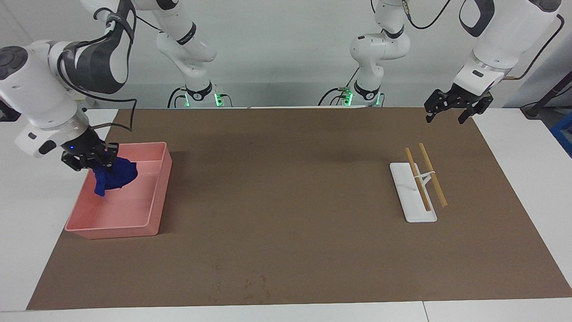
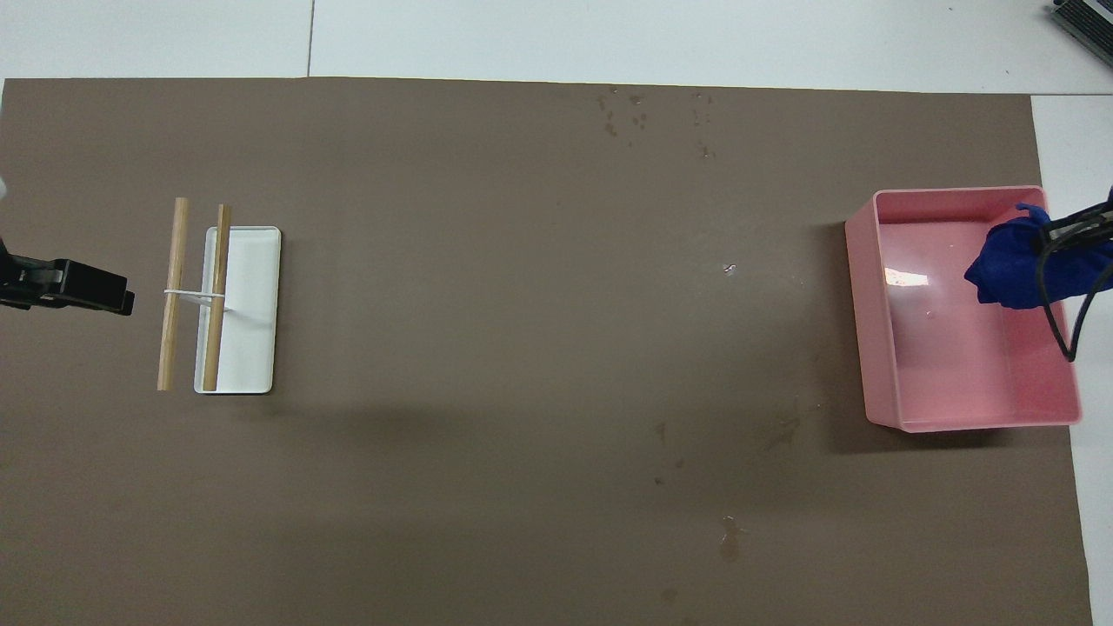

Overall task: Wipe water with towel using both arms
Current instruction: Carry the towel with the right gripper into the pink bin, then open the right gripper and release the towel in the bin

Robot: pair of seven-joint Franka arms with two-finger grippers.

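Observation:
My right gripper [image 1: 103, 164] is shut on the deep-blue towel [image 1: 119, 174] and holds it bunched over the pink bin [image 1: 161, 192], at the bin's end farther from the robots. The towel hangs down inside the bin; I cannot tell whether it touches the floor. In the overhead view the towel [image 2: 1009, 269] shows at the bin's [image 2: 856, 322] outer side and the right gripper [image 2: 1074, 233] is partly cut off. A few small spots of water [image 2: 729, 539] lie on the brown mat, nearer the robots than the bin. My left gripper [image 1: 447, 117] [image 2: 122, 303] waits open in the air over the mat's edge at the left arm's end.
A white tray [image 1: 409, 210] [image 2: 252, 348] with two wooden sticks [image 1: 432, 174] held lengthwise above it by a white bracket lies toward the left arm's end. Faint dark specks [image 2: 626, 113] dot the mat's edge farthest from the robots. A faint smear [image 2: 787, 430] lies beside the bin.

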